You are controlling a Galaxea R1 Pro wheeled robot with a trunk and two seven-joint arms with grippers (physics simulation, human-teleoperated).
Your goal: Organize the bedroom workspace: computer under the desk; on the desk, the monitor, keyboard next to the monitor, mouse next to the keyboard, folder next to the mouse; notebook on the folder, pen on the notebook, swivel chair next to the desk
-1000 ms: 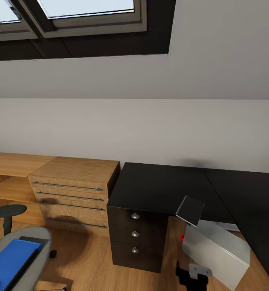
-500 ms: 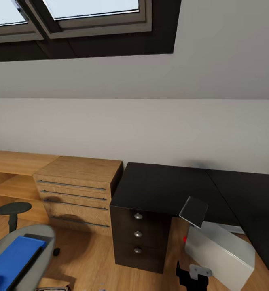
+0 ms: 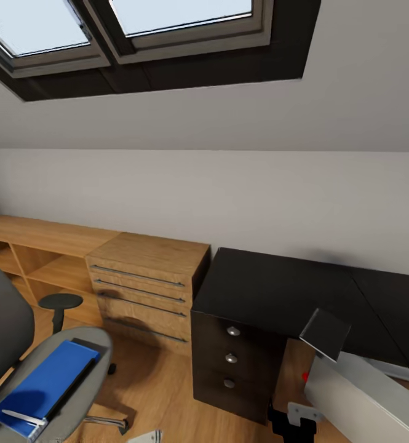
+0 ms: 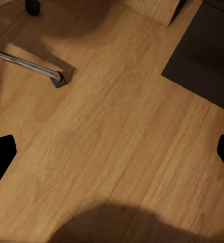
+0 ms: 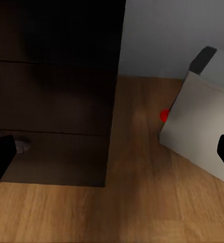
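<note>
We see the swivel chair [image 3: 19, 369] cut off beside the wooden drawer cabinet [image 3: 146, 286], its folder in view. The computer [image 3: 367, 400] runs off frame beside the tabletop [image 3: 278, 286].

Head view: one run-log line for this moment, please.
folder: on swivel chair | desk: bare | computer: beside drawer unit | tools: empty
</note>
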